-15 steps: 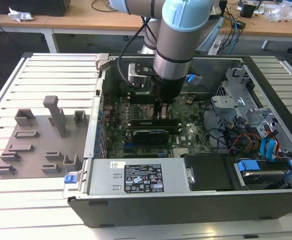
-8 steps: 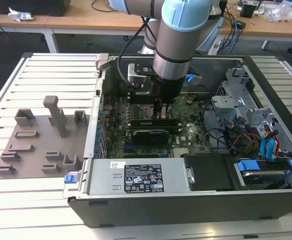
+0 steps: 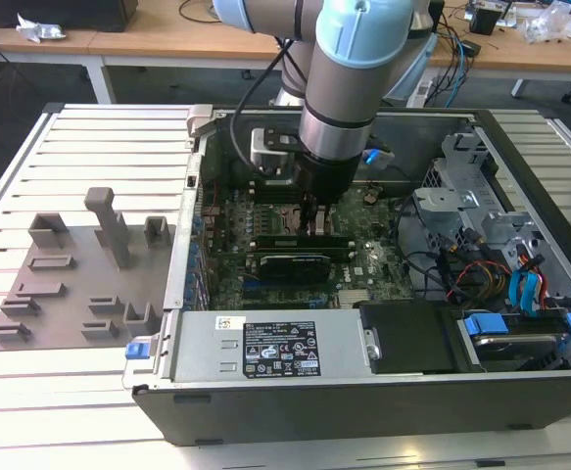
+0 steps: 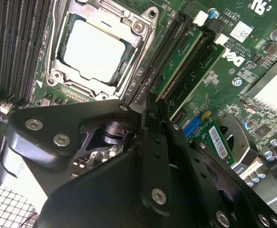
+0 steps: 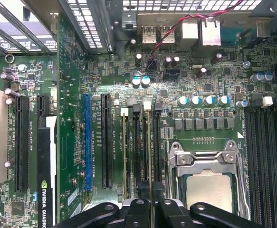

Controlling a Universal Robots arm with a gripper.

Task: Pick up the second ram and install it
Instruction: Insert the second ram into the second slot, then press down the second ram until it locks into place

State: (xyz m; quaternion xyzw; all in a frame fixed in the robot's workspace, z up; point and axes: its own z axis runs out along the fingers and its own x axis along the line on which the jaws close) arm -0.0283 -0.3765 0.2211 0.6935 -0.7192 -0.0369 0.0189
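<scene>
The second ram, a thin green circuit-board stick [image 5: 150, 156], stands edge-down in a black motherboard slot [image 5: 137, 152] beside the metal-framed processor socket [image 5: 205, 183], clenched in my hand [image 5: 151, 202]. Any tilt could jam it against the slot's pale end clips [image 5: 147, 105].

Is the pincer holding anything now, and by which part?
Yes: the pincer is shut on the second ram, gripping its upper edge as it stands in a slot.
</scene>
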